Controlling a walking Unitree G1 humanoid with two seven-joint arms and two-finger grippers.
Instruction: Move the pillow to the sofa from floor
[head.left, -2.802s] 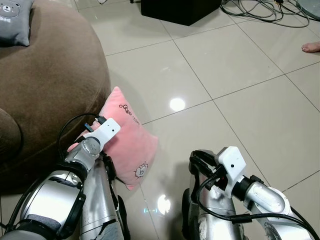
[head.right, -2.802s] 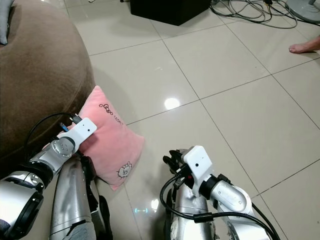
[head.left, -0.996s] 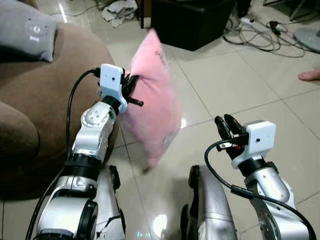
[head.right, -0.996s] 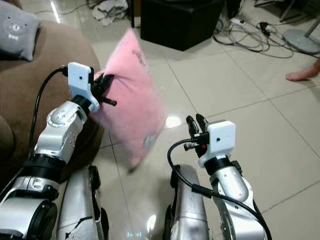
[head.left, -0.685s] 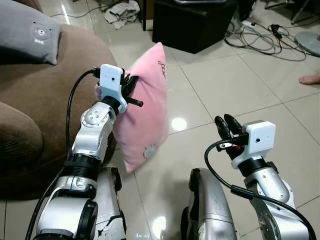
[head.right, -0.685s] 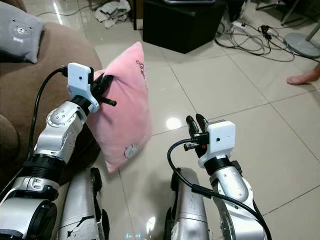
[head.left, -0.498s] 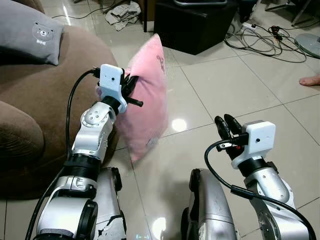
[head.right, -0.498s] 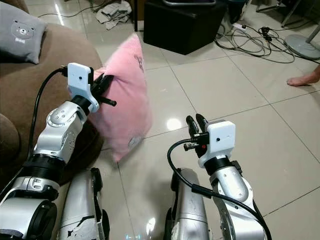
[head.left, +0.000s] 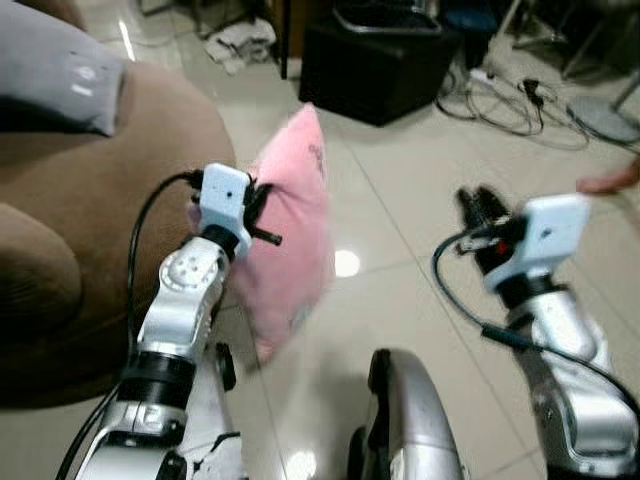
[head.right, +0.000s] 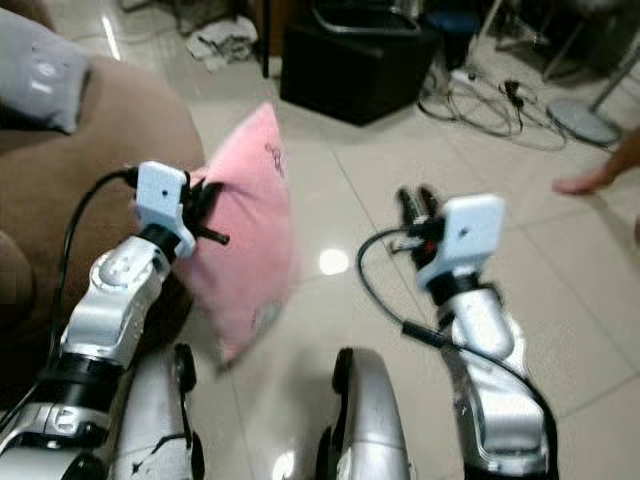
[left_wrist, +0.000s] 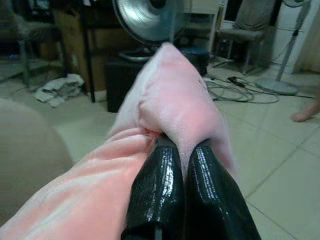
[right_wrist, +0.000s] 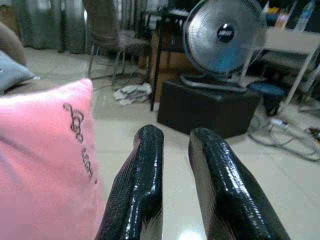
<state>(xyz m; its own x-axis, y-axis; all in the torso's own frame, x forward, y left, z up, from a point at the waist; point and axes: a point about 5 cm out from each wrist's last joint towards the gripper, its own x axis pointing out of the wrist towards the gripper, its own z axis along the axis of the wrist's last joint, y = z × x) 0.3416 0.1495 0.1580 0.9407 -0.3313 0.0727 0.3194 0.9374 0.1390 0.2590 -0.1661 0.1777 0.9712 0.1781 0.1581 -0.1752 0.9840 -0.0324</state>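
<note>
Left gripper (left_wrist: 182, 165) clamped on an edge fold of the pink pillow (head.left: 295, 235), fingers (left_wrist: 155, 195) pressed together around the plush. Pillow held clear of the tiled floor (head.left: 400, 200), hanging on edge just beside the brown sofa (head.left: 90, 200), not resting on it. Grey cushion (head.left: 55, 85) lying on the sofa top. Right gripper (right_wrist: 175, 165) raised over the floor, well apart from the pillow, fingers slightly parted, empty. Black box (head.left: 375, 65) and loose cables (head.left: 510, 95) noted farther back. Person's bare foot (head.right: 585, 180) at the far right edge.
</note>
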